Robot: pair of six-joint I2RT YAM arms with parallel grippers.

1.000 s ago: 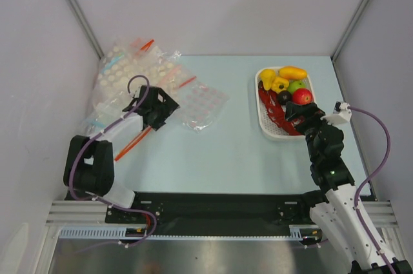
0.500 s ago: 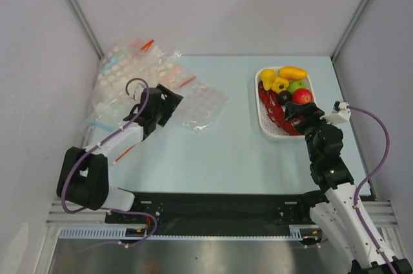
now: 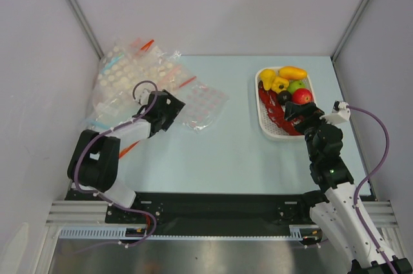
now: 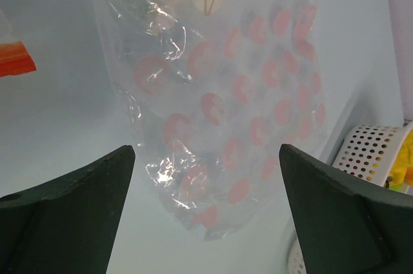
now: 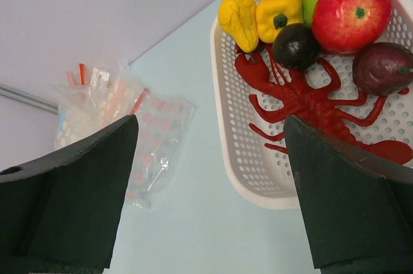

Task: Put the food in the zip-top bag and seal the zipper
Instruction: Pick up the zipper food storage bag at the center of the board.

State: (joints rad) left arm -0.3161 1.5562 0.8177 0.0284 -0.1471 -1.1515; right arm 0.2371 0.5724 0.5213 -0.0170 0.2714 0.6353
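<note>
The food lies in a white perforated basket [image 3: 266,126] at the right: mango [image 3: 292,72], yellow pepper [image 3: 279,84], green apple [image 3: 297,86], red apple [image 3: 302,96], dark round fruit [image 3: 284,97] and red lobster [image 3: 273,113]. My right gripper [image 3: 300,114] hangs open and empty over the basket's near end [image 5: 211,126]. A thin red strip [image 3: 127,148], seemingly the zipper, lies under my left arm; the clear zip-top bag round it is hard to make out. My left gripper [image 3: 166,109] is open and empty, facing a pink-dotted bag [image 4: 226,113].
A heap of clear dotted bags [image 3: 126,71] lies at the back left by the wall. The pink-dotted bag [image 3: 203,103] lies just right of my left gripper. The basket's rim [image 4: 374,151] shows at the right of the left wrist view.
My left arm has folded and its gripper has shifted a little right, toward the pink-dotted bag, covering most of the red strip. The right arm has not moved.
</note>
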